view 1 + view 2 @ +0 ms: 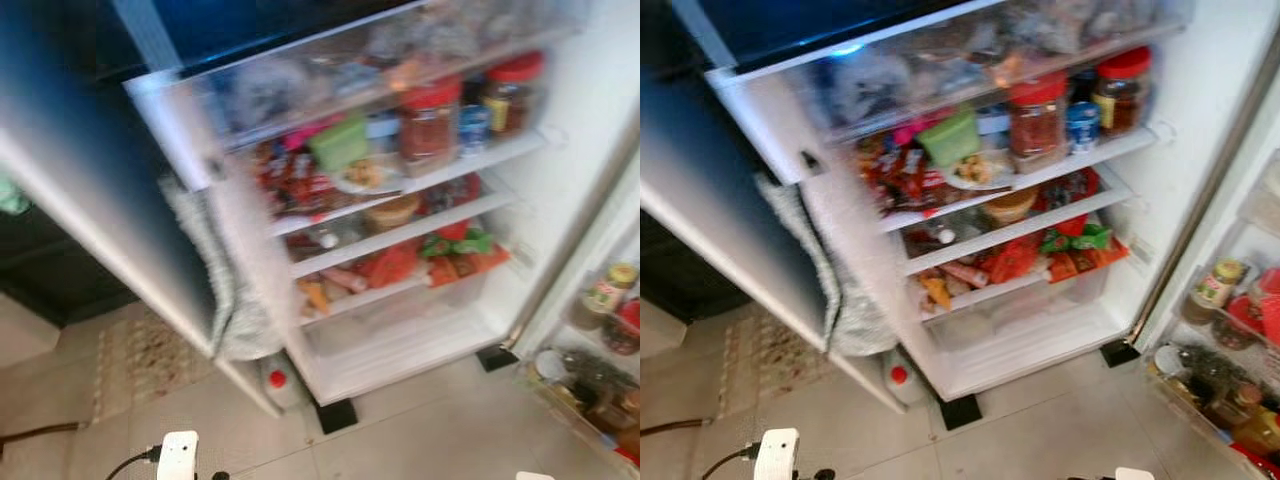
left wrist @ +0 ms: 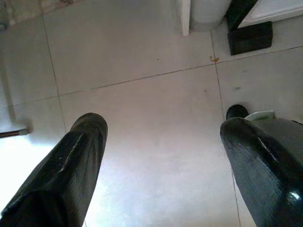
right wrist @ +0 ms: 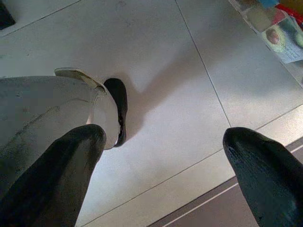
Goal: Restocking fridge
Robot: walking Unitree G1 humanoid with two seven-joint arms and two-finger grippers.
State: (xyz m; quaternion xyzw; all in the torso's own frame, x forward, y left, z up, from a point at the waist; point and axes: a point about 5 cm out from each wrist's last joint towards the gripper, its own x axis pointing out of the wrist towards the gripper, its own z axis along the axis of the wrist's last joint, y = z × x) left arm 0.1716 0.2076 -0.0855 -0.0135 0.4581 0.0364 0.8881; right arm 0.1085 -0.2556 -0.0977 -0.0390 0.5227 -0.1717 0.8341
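Note:
The fridge [image 1: 400, 345] stands open in front of me, its shelves packed with food. Two red-lidded jars [image 1: 430, 120] sit on the upper shelf beside a green container [image 1: 340, 142]. Red and orange packets [image 1: 400, 262] fill the lower shelves. My left gripper [image 2: 163, 125] hangs open over the bare floor tiles, holding nothing. Also empty, my right gripper [image 3: 163, 136] hangs open above the tiles beside my own leg and black foot [image 3: 118, 104].
The right door's shelves [image 1: 600, 390] hold bottles and jars [image 1: 605, 290]. A red-capped bottle [image 1: 277, 380] stands on the floor by the fridge's left corner, near a black fridge foot [image 1: 337, 415]. A patterned rug [image 1: 140, 355] lies at the left.

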